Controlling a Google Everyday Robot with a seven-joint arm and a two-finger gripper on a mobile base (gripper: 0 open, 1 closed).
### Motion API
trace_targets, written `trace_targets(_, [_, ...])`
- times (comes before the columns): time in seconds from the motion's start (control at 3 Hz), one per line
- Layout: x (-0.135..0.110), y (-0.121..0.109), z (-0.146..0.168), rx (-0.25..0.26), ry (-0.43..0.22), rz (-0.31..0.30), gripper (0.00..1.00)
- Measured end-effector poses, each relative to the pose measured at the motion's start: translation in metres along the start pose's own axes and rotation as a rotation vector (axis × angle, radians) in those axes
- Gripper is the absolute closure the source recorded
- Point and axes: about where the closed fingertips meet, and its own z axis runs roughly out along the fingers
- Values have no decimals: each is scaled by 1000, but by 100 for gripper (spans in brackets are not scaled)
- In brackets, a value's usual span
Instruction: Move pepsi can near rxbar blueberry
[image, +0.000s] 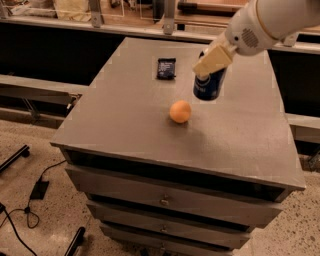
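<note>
The pepsi can is dark blue and is held upright just above the grey cabinet top, right of centre. My gripper comes in from the upper right and is shut on the can's top. One pale finger covers the can's upper part. The rxbar blueberry is a flat dark navy packet lying at the back of the top. It is to the left of the can and a short gap apart from it.
An orange ball-shaped fruit sits on the top in front of the can. The cabinet has drawers below. A dark counter runs behind. Cables and a stand leg lie on the floor at left.
</note>
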Motion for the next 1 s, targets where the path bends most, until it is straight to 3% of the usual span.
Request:
trace_targets(0.33, [-43, -35, -1, 71, -23, -14, 100])
trace_targets(0.67, [-64, -76, 15, 202, 4, 3, 100])
trace_targets(1.0, [-63, -78, 19, 202, 7, 5, 100])
